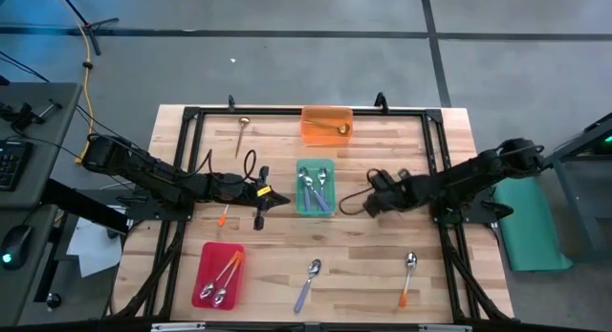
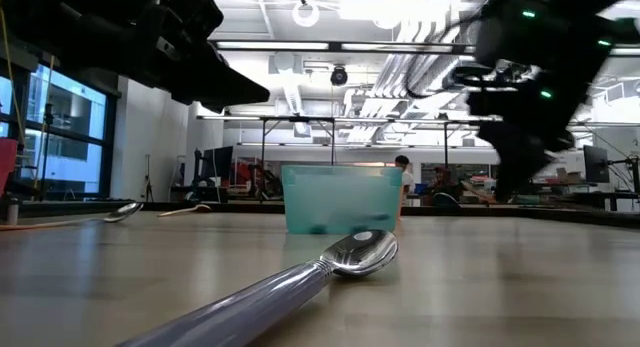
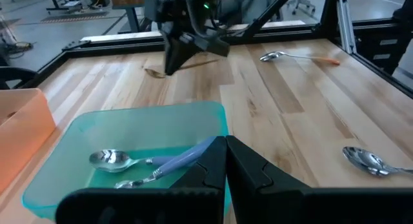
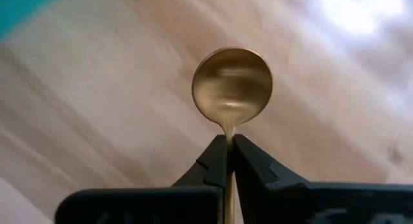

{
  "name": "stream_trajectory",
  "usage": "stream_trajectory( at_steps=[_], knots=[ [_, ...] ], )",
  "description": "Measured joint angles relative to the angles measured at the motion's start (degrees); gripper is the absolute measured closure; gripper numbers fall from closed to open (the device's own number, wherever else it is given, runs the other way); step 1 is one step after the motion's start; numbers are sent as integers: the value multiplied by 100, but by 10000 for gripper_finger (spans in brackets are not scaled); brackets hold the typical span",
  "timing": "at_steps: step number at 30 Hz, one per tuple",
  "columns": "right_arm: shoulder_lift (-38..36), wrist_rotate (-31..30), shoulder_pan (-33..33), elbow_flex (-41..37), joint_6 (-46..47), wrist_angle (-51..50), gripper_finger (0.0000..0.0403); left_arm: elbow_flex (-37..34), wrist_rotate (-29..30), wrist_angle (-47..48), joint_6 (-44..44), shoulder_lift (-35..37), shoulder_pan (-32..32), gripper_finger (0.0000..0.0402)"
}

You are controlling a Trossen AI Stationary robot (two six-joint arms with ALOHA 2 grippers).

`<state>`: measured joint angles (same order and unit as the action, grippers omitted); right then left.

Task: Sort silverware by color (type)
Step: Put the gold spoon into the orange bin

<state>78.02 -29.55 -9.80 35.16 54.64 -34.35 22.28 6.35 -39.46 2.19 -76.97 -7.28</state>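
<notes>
My right gripper (image 4: 229, 141) is shut on a gold-brass spoon (image 4: 232, 85), just right of the green tray (image 1: 315, 166); it also shows in the high view (image 1: 367, 206). My left gripper (image 3: 226, 161) is shut and empty at the green tray's left edge (image 1: 274, 197). Purple-blue handled spoons (image 3: 151, 162) lie in the green tray. A gold spoon (image 1: 331, 128) lies in the orange tray (image 1: 326, 112). Orange-handled spoons (image 1: 224, 273) lie in the red tray (image 1: 206, 265). Loose on the table lie a gold spoon (image 1: 243, 131), orange spoons (image 1: 223, 215) (image 1: 408, 275) and a purple-blue spoon (image 1: 309, 282). My right gripper pinches the gold spoon's thin handle (image 4: 228, 130) just behind the bowl, between its two fingertips. The handle runs back along the fingers, and the bowl (image 4: 232, 82) sticks out past them over the wood. Whether the bowl touches the table, I cannot tell.
A black frame (image 1: 287, 112) runs around the wooden table's work area. The near purple-blue spoon (image 2: 330, 265) lies right before the low camera. There is free wood between the green tray and the near row of spoons. People and benches show in the room behind.
</notes>
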Motion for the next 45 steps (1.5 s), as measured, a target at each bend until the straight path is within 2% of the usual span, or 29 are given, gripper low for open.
stream_trajectory(
  at_steps=[11,15,22,27,33,40,45],
  knots=[
    [-1,-114,1540,1974,-3165,-114,402,0,9,-27,90,0,1,401],
    [174,-148,2065,2440,-4455,347,402,0,11,-27,101,0,14,402],
    [1068,687,2852,2946,-6424,1350,402,0,11,-27,145,0,12,401],
    [1798,1330,3265,3259,-7197,2012,402,0,11,-24,145,0,12,402],
    [2493,1386,3669,3582,-8221,2681,402,0,11,-27,147,0,12,402],
    [3156,2119,4108,4018,-8423,2824,402,0,11,-27,148,0,12,402],
    [3452,2268,4255,4069,-8427,2985,402,0,11,-29,153,0,12,401]
  ],
)
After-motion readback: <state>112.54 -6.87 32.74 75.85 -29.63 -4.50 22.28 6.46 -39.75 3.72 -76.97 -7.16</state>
